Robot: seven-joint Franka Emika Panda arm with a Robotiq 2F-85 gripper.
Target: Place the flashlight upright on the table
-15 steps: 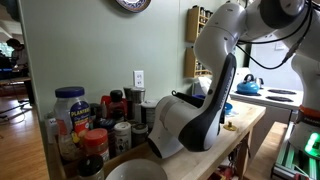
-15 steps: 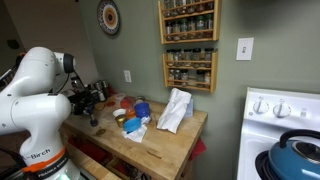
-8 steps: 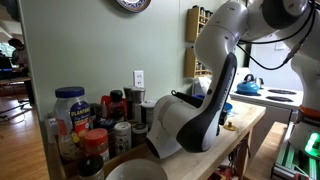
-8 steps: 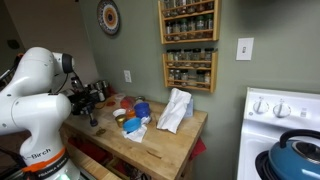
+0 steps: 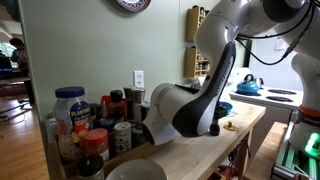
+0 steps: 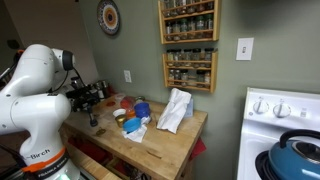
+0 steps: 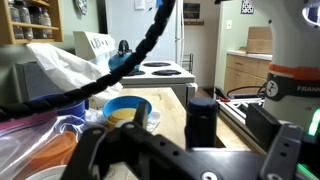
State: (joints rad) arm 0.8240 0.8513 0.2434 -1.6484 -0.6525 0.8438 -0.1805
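Observation:
The black flashlight (image 7: 202,120) stands upright on the pale wooden table (image 7: 170,112), wide end down. My gripper (image 7: 196,142) is open around it. Its dark fingers (image 7: 286,150) stand apart on either side and do not touch it. In an exterior view the gripper (image 6: 91,101) hangs just above the flashlight (image 6: 96,121) at the table's (image 6: 165,138) end by the jars. In the exterior view from behind the jars, the arm (image 5: 190,108) hides the flashlight's upper part and the gripper.
A blue bowl (image 7: 126,110) and a clear plastic bag (image 7: 55,70) lie close beside the flashlight. Spice jars (image 5: 90,125) crowd one table end. A white paper bag (image 6: 175,108) stands by the wall near the stove end. The white stove (image 6: 285,115) with a blue kettle (image 6: 300,152) adjoins the other end.
The gripper has opened and let go of the flashlight, which now stands on its own. The arm has shifted slightly in the exterior view from behind the jars.

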